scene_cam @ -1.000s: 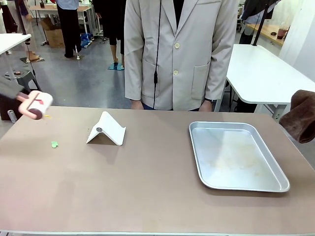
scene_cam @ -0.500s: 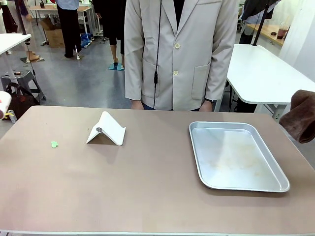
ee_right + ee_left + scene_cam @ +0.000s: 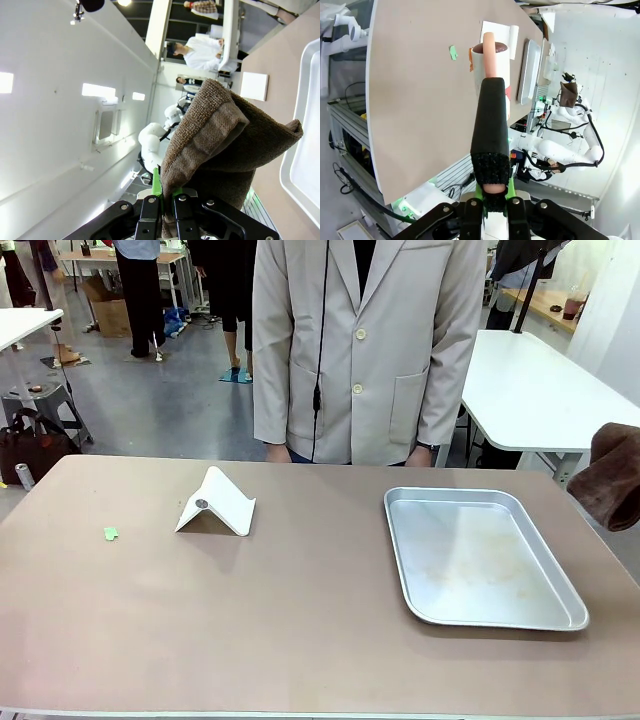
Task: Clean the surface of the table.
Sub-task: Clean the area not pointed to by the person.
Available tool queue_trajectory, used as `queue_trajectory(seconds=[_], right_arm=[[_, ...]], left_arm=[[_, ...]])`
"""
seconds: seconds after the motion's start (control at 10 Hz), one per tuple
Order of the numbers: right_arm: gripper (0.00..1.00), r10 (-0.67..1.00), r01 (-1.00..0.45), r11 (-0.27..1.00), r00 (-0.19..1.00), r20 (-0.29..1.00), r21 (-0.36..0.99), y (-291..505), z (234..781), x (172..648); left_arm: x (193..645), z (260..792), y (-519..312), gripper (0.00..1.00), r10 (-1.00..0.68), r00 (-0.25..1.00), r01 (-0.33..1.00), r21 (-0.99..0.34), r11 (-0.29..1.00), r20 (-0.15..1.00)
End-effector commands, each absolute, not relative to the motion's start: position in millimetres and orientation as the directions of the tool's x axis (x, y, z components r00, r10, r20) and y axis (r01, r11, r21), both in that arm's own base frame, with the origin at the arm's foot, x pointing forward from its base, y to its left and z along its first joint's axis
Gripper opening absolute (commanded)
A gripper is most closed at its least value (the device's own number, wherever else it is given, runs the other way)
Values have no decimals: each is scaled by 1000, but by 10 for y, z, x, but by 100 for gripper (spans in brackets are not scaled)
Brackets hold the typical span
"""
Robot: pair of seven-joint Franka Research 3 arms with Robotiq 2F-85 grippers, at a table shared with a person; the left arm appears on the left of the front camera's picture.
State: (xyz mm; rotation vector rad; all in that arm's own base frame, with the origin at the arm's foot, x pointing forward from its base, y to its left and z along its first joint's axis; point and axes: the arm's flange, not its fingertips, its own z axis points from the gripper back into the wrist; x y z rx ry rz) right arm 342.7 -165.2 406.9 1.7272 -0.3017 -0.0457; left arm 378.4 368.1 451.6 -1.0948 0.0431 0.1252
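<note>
Swung out past the far left corner since a second ago, the lint roller (image 3: pixel 492 62) hangs clear of the top. The taupe-brown table (image 3: pixel 300 620) lies well beyond the left gripper (image 3: pixel 493 192) in the left wrist view, spreading behind the roller and to its left, apart from the fingers. That gripper is clamped on the roller's black foam handle. A person (image 3: pixel 365 340) in a pale coat stands at the far edge. A metal tray (image 3: pixel 470 570) sits on the table's right half. Off the right edge, the right gripper (image 3: pixel 162 192) is pinched tight on a folded brown cloth (image 3: pixel 615 475), which hangs beside the table without touching it. A white folded stand (image 3: pixel 220 502) sits left of centre, and a green scrap (image 3: pixel 111 533) lies near the left edge.
</note>
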Motion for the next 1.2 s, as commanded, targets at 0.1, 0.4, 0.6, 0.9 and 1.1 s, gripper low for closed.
queue_trajectory(seconds=[0.1, 0.4, 0.6, 0.9, 1.1], right_arm=[[7, -222, -174, -152, 965, 138, 973, -1653, 4122, 3412], [7, -222, -174, -152, 965, 138, 973, -1653, 4122, 3412], [7, -222, -174, -152, 965, 138, 973, -1653, 4122, 3412], [7, -222, -174, -152, 965, 138, 973, -1653, 4122, 3412], [7, -222, -174, -152, 965, 138, 973, -1653, 4122, 3412]], left_arm=[[3773, 4542, 3696, 16, 48, 997, -81, -877, 474, -66], [3763, 4528, 3616, 16, 20, 998, -65, -867, 495, -64], [3804, 4517, 3456, 16, 27, 998, -64, -837, 544, -59], [3995, 4455, 3008, 16, -60, 995, -25, -778, 627, -81], [4115, 4329, 2712, 16, -103, 988, -15, -731, 682, -117]])
